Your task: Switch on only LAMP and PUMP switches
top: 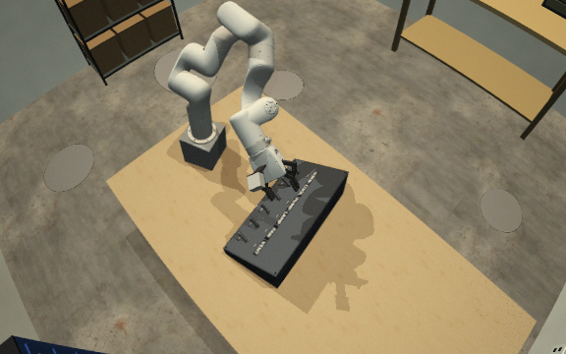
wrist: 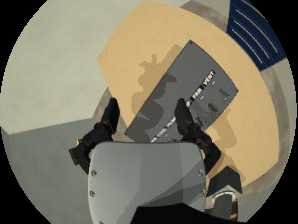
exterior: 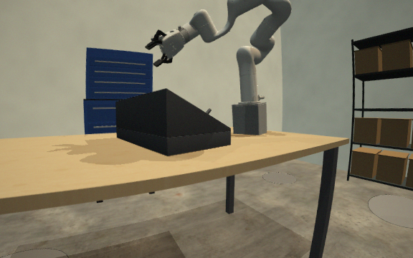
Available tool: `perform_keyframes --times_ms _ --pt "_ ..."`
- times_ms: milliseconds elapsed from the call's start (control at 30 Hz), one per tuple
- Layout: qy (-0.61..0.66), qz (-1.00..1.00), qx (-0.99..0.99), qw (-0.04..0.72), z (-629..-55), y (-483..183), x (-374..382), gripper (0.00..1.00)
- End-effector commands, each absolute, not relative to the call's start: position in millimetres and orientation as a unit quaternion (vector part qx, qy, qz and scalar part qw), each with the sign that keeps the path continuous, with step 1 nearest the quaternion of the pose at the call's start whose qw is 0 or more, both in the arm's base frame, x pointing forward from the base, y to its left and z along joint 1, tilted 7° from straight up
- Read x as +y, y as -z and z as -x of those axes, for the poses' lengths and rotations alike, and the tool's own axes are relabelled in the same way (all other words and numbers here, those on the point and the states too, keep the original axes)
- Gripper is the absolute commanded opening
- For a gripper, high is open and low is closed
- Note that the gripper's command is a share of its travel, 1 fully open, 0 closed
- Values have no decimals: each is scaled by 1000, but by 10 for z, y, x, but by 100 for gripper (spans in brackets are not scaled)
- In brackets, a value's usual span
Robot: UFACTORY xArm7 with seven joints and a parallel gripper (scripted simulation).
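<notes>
So your black two-finger gripper (exterior: 158, 49) hangs wide open and empty, high above the wedge-shaped black console (exterior: 171, 122). Probably that's for lining up on its toggle switches (top: 253, 223) without bumping the loose box.

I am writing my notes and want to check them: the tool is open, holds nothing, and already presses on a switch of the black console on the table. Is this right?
Not quite. The tool is open and holds nothing, but it presses on no switch: the exterior view shows it hanging in the air well above the black console on the table.
</notes>
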State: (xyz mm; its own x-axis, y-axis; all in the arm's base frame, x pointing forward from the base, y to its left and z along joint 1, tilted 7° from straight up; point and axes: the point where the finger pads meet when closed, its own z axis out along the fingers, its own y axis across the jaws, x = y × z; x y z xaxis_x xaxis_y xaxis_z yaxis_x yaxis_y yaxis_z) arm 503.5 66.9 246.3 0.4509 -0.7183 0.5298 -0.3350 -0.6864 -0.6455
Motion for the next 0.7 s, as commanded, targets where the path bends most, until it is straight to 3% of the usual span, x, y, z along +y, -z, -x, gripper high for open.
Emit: perform_keyframes --times_ms 0,533,600,667 --pt "401 846 276 218 -4867 -2346 938 100" --pt "388 868 231 205 -4688 -2222 1170 100" --pt "364 903 145 178 -4324 -1994 1541 100" --pt "364 903 145 178 -4324 -1994 1541 100"
